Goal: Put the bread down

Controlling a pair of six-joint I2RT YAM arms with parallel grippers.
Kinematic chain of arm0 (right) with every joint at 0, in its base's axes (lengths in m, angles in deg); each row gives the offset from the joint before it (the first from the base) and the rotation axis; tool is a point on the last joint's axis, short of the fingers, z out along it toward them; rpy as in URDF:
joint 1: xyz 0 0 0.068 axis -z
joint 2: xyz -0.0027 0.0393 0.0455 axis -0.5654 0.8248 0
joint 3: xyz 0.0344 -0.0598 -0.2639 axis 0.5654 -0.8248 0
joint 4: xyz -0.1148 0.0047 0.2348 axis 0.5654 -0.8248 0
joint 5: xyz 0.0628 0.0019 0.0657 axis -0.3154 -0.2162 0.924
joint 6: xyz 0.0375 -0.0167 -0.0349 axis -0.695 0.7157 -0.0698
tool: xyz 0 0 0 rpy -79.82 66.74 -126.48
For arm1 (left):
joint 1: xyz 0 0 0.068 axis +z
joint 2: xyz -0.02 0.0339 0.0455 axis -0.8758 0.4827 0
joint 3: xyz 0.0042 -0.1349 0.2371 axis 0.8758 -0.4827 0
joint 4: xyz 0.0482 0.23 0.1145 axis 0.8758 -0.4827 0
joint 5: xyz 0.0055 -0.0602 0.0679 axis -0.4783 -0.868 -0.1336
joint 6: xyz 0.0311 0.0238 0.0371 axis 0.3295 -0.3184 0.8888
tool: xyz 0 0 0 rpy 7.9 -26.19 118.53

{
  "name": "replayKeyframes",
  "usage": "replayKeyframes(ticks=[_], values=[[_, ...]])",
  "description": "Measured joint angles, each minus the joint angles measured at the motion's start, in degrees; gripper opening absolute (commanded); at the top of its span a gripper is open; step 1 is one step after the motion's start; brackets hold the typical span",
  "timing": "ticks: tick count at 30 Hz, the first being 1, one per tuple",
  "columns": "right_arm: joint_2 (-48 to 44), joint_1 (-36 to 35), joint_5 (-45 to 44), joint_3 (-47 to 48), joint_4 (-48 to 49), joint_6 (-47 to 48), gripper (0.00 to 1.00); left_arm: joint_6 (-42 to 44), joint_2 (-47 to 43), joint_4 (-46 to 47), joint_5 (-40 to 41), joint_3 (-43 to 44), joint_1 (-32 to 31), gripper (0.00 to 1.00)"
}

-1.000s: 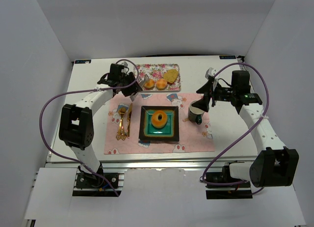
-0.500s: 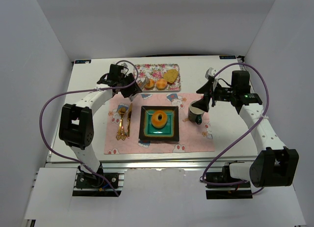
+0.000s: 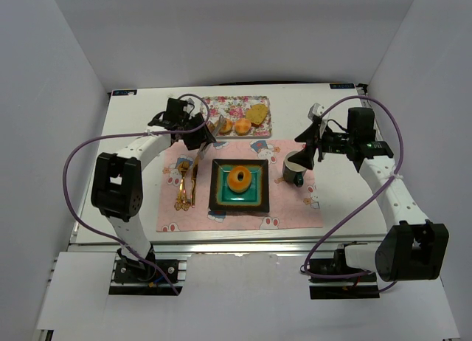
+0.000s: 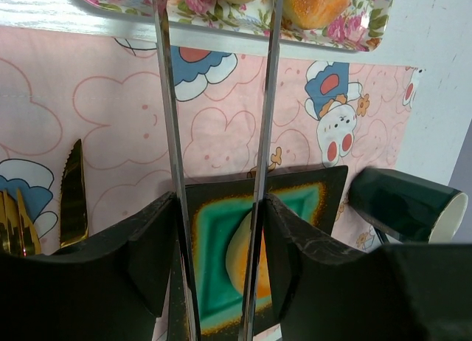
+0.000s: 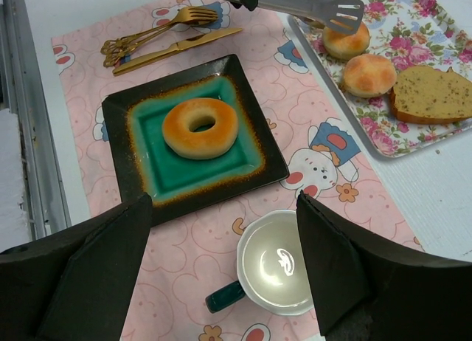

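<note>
1. The left gripper [image 4: 217, 208] is clamped around the middle of a pair of tongs [image 5: 324, 5]. The tong blades stand apart with nothing between them, and their slotted tip hangs just beside the nearest roll [image 5: 346, 40] on the floral tray [image 5: 413, 31]. If the blades close off-centre, the round roll could squirt sideways and off the tray.
2. Gold cutlery [image 3: 186, 180] lies on the placemat [image 3: 295, 208] just left of the plate [image 5: 122, 112]. A low swing of the long tongs could scatter it.
3. A ring-shaped bread [image 5: 200, 127] sits at the plate's centre. A second roll [image 5: 369, 74] and a slice [image 5: 431, 94] remain on the tray. A roll set down against the ring might tip over the rim.
4. The cup [image 5: 284, 263] stands just right of the plate. The right gripper [image 5: 223, 208] hovers above it, spread wide and empty. A carry that overshoots could strike either one.
</note>
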Motion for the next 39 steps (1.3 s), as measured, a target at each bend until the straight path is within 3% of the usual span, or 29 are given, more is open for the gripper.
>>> replayKeyframes(ticks=[16, 19, 21, 27, 34, 39], values=[[0.0, 0.0, 0.0, 0.0, 0.1, 0.0, 0.83, -0.1, 2.4, -1.1, -2.3, 2.3, 0.2, 0.54], [0.0, 0.0, 0.0, 0.0, 0.1, -0.1, 0.83, -0.6, 3.1, -1.2, -2.9, 2.5, 0.2, 0.46], [0.0, 0.0, 0.0, 0.0, 0.1, -0.1, 0.83, -0.8, 3.5, -1.5, -3.3, 2.8, 0.3, 0.34], [0.0, 0.0, 0.0, 0.0, 0.1, -0.4, 0.83, -1.0, 3.7, -2.0, -4.1, 3.4, 0.6, 0.15], [0.0, 0.0, 0.0, 0.0, 0.1, -0.4, 0.83, -1.6, 3.7, -1.9, -4.9, 3.5, 1.0, 0.02], [0.0, 0.0, 0.0, 0.0, 0.1, -0.4, 0.83, -2.4, 3.7, -1.2, -5.6, 3.5, 1.1, 0.00]])
